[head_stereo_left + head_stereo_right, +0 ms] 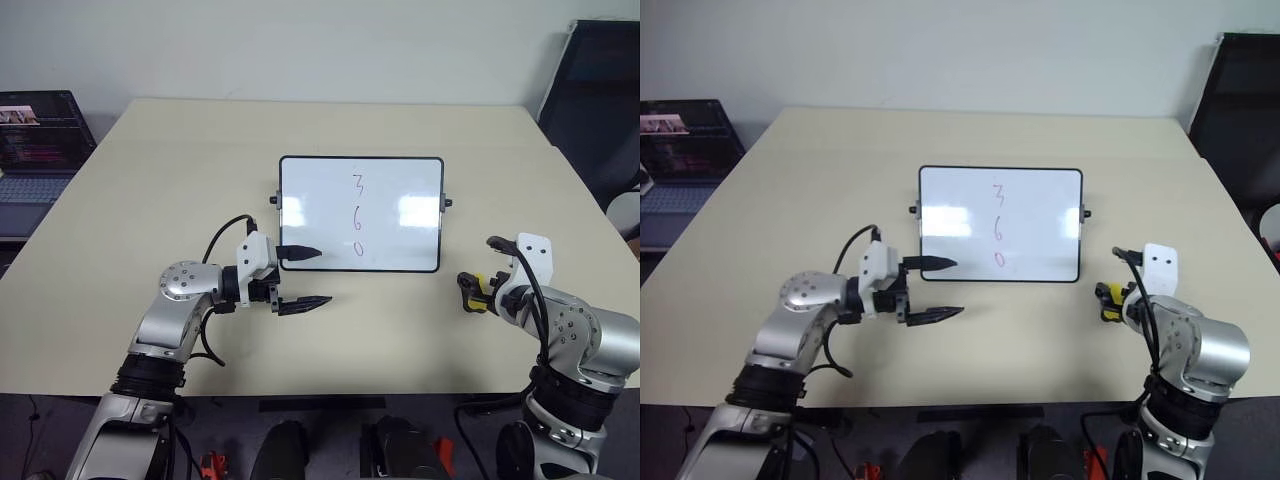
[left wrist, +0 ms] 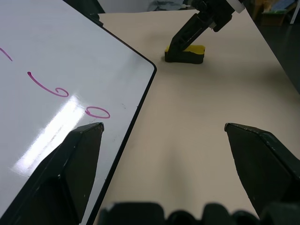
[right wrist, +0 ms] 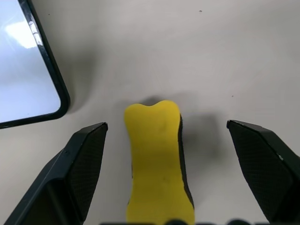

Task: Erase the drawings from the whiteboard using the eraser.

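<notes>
So my right pincer [image 3: 166, 133] stood wide open around the yellow eraser [image 3: 157, 159], which lay on the beige table [image 1: 180, 160] untouched between the fingers, just beside the whiteboard [image 1: 315, 200]. My left pincer [image 1: 308, 277] gaped empty at the board's near edge, red drawings [image 1: 357, 215] unerased.

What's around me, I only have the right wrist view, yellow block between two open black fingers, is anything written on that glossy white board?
Observer: Yes, the glossy white black-framed whiteboard carries thin red digits, 3, 6, 0, stacked in a column.
Operator: Where's the other arm?
Observer: The left gripper is open at the board's lower left corner, one finger over its surface, the other over the beige table.
Operator: Is my eraser gripped?
Observer: No, the small yellow, black-based eraser lies on the table between the right gripper's spread fingers.
</notes>
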Robot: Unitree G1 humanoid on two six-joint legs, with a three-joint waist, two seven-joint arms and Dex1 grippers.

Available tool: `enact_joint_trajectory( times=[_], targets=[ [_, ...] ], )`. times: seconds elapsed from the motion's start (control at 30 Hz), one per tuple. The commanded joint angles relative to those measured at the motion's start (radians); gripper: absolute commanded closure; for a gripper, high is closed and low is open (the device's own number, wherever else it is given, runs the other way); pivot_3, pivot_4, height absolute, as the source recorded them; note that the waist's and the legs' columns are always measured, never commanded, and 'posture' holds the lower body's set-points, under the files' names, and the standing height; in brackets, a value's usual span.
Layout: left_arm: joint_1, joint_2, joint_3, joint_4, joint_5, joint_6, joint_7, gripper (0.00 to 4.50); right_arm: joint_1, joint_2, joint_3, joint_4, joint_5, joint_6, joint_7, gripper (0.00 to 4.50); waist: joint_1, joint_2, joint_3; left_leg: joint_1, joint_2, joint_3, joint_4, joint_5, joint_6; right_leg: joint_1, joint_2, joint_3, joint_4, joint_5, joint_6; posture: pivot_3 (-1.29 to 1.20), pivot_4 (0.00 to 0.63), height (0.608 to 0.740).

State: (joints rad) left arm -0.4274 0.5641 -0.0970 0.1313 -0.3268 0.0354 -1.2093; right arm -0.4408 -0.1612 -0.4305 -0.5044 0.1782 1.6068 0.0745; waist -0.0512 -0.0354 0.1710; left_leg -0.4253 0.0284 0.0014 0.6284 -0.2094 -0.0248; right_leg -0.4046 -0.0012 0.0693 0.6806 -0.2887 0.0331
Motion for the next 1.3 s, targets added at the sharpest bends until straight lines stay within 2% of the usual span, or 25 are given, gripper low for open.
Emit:
enact_joint_trajectory(
  times=[0.03,0.97,1.0,1.3],
  targets=[
    [-0.012,0.011,0.019,-0.019,0.0,-0.014,0.003,0.0,0.001,-0.008,-0.005,-0.018,0.005,0.008,0.012,0.11,0.0,0.0,0.0,0.0,0.0,0.0,0.0,0.0,0.0,0.0,0.0,0.0,0.0,0.0,0.0,0.0,0.15,0.74],
    [-0.027,0.008,0.018,0.006,0.006,-0.024,0.0,0.0,0.011,-0.027,0.011,0.01,0.001,-0.004,0.041,0.11,0.0,0.0,0.0,0.0,0.0,0.0,0.0,0.0,0.0,0.0,0.0,0.0,0.0,0.0,0.0,0.0,0.15,0.74],
    [-0.026,0.008,0.018,0.004,0.006,-0.024,0.001,0.0,0.011,-0.024,0.008,0.01,0.001,-0.004,0.04,0.27,0.0,0.0,0.0,0.0,0.0,0.0,0.0,0.0,0.0,0.0,0.0,0.0,0.0,0.0,0.0,0.0,0.15,0.74],
    [-0.027,0.006,0.019,0.004,0.009,-0.026,0.0,0.0,0.007,-0.021,0.005,0.011,0.001,-0.009,0.038,0.27,0.0,0.0,0.0,0.0,0.0,0.0,0.0,0.0,0.0,0.0,0.0,0.0,0.0,0.0,0.0,0.0,0.15,0.74]
  ],
)
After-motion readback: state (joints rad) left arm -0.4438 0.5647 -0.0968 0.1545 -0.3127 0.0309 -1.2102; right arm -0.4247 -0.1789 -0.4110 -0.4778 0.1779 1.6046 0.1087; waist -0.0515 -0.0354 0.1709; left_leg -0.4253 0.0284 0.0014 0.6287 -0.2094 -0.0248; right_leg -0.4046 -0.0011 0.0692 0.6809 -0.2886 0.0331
